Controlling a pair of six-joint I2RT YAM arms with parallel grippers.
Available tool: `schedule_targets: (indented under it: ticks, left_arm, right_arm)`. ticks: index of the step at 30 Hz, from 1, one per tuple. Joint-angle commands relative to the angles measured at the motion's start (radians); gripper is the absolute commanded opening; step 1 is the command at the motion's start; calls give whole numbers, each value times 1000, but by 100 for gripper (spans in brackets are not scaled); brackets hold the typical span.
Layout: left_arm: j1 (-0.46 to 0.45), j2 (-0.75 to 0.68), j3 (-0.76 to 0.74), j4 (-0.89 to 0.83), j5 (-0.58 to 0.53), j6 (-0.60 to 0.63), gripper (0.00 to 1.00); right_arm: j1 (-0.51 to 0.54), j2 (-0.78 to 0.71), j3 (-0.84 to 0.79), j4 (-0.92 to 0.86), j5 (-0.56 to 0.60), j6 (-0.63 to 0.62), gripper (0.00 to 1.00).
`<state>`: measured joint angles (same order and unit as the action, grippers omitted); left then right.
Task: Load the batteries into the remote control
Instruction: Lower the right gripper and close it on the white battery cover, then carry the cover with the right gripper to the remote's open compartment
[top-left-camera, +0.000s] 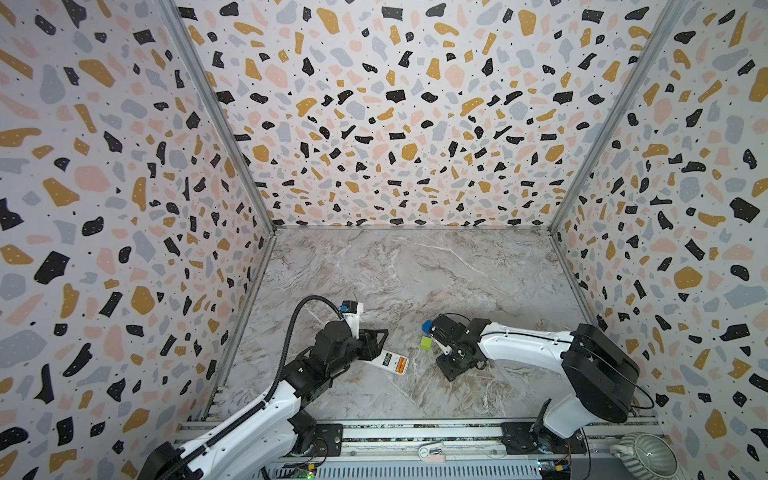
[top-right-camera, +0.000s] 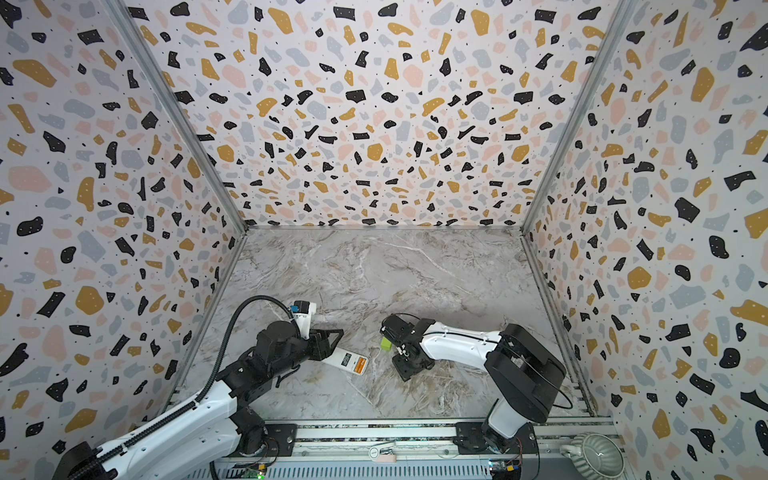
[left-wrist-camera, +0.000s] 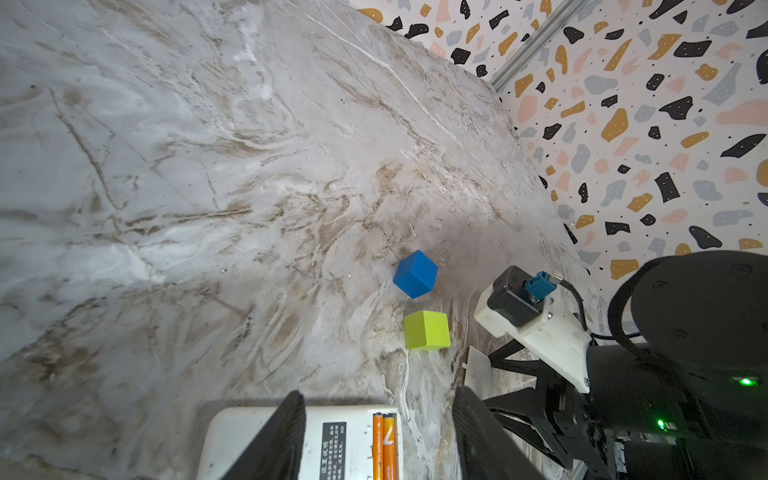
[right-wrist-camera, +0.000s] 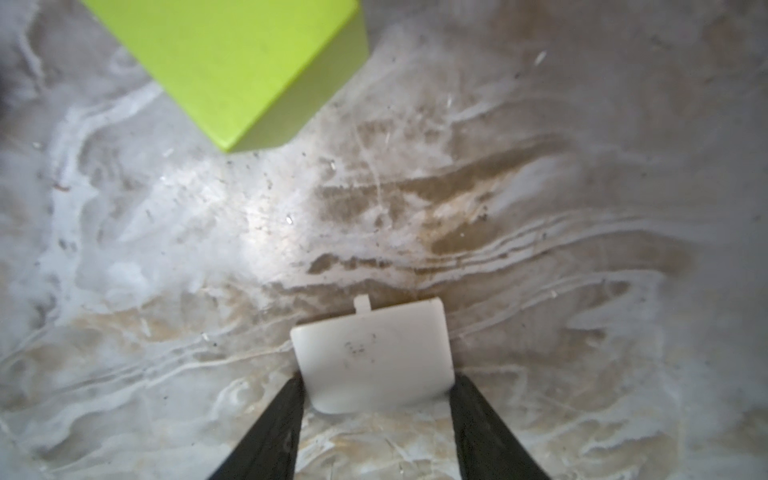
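The marbled table carries the remote control, back up, a blue cube and a green cube; the right gripper holds a small white cover.

remote control: white back, black label with white print
batteries: orange, pale lettering
blue cube: plain blue
green cube: plain lime green
cover piece: plain white
table: grey-white marble, brown veining
walls: pale ground, terrazzo blots of black, ochre, pink, blue-grey
arms: white shells, black joints
ribbed vessel: pale grey-green
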<state>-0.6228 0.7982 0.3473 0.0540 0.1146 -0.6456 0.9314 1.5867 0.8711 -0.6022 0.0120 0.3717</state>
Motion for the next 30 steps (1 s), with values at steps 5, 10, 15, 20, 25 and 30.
schedule_targets:
  ticks: [5,10,15,20,25,30]
  left_arm:
    - [6,-1,-14,43,-1,-6,58]
    - [5,-2,-14,39,-2,-8,58]
    - [6,-2,-15,39,-6,-12,58]
    - [6,-4,-16,38,-9,-14,58]
    - [6,-1,-16,39,-10,-16,58]
    - [6,1,-17,38,-12,-16,58]
  right_arm:
    - [3,33,14,-32,12,-34,58]
    - [3,39,30,-33,26,-52,71]
    - [3,53,41,-30,34,-74,71]
    - [3,62,48,-28,33,-89,69]
    - [4,64,49,-30,23,-91,60]
    - [19,50,54,-31,22,-97,52]
